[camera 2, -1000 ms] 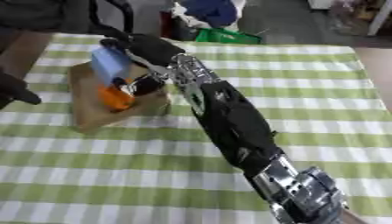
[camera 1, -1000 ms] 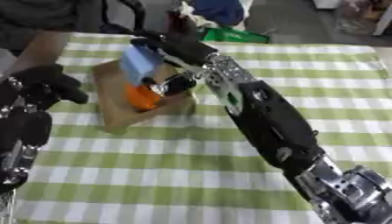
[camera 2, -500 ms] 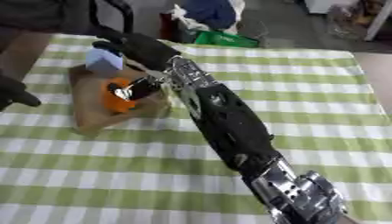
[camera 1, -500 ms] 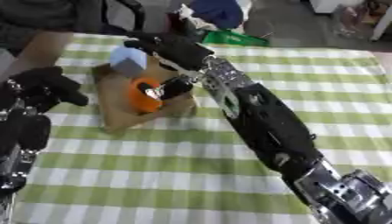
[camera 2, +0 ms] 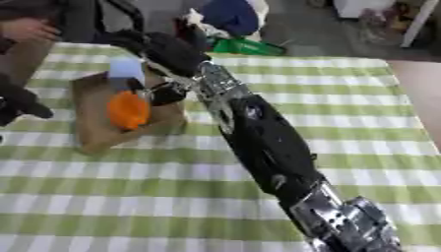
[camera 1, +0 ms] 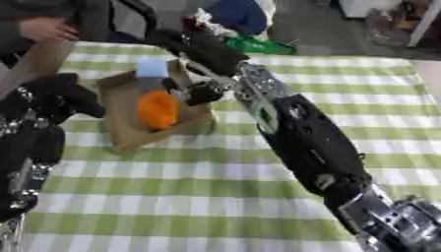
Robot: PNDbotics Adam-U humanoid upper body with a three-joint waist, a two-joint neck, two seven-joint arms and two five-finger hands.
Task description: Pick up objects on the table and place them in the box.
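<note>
My right hand hangs over the cardboard box at upper left; I cannot tell how its fingers stand. An orange object and a pale blue block lie inside, just left of it. My left hand idles with curled fingers beside the box.

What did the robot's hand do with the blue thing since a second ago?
The right hand let the light blue block fall from above the orange object toward the far end of the brown cardboard box. The block now sits there, the hand just beside it. The orange object, the box and the left hand stayed put.
</note>
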